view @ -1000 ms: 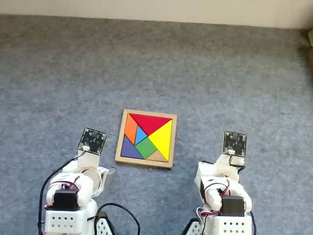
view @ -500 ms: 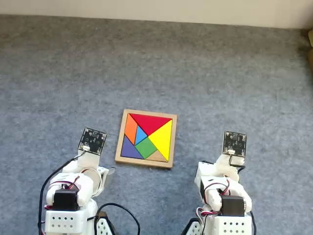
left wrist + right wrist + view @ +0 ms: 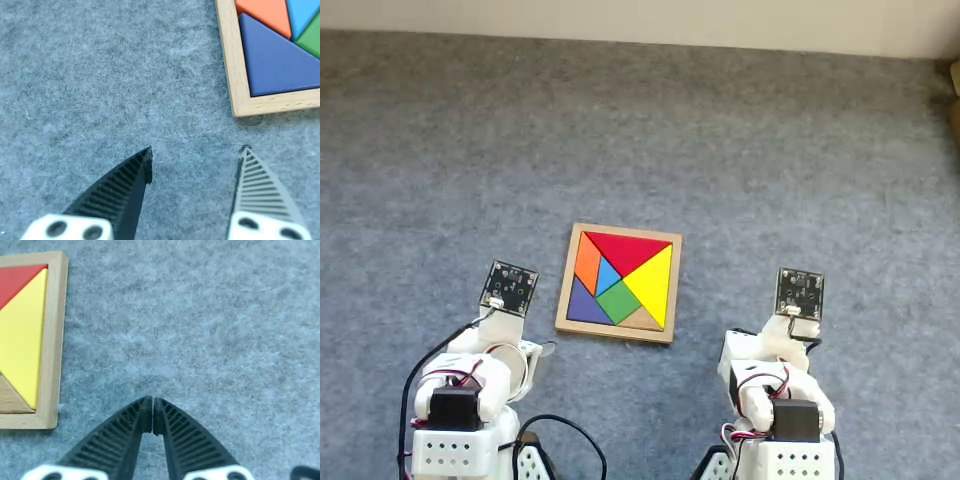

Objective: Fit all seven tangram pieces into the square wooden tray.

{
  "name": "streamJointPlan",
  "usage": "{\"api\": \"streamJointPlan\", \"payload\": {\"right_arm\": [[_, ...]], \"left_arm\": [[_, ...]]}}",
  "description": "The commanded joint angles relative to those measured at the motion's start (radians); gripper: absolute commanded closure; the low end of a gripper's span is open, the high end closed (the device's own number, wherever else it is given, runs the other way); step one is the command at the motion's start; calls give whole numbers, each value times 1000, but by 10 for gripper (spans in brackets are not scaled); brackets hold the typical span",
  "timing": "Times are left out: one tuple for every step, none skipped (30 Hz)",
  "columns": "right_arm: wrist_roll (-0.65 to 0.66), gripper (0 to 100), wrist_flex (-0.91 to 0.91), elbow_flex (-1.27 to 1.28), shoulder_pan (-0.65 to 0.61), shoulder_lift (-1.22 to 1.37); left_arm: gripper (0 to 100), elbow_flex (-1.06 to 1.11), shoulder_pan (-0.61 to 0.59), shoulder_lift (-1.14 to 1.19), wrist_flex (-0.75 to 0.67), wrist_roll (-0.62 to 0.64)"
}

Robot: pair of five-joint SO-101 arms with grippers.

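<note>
mid-table on fuzzy grey felt [image 3: 770, 150], between the two arms: the square wooden tray [image 3: 615, 333], pale-rimmed, packed flush with all seven smooth flat tangram pieces, namely red triangle [image 3: 630, 250] along the far edge, yellow triangle [image 3: 655, 285] at the right, orange slanted four-sided piece [image 3: 588, 265], small light-blue triangle [image 3: 608, 275], green square [image 3: 618, 300], dark blue triangle [image 3: 582, 305] and plain-wood triangle [image 3: 640, 318] at the near edge. near the tray's near left corner, over the felt, the left gripper [image 3: 196, 149], ribbed tapered jaws, one black and one grey, spread wide and holding nothing. off the near right corner, the right gripper [image 3: 152, 402], ribbed black jaws pressed tip to tip on nothing.
</note>
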Motion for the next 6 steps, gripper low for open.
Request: {"api": "streamJointPlan", "payload": {"right_arm": [[-8,974,4,119,10,-12],[-8,974,4,119,10,-12],[-8,974,4,119,10,-12],[-8,974,4,119,10,-12],[-8,974,4,119,10,-12],[-8,974,4,119,10,-12]], "left_arm": [[744,21,-8,-2,3,6],[744,21,-8,-2,3,6],[744,21,-8,-2,3,6],[744,21,-8,-2,3,6],[744,21,-8,-2,3,6],[744,21,-8,-2,3,6]]}}
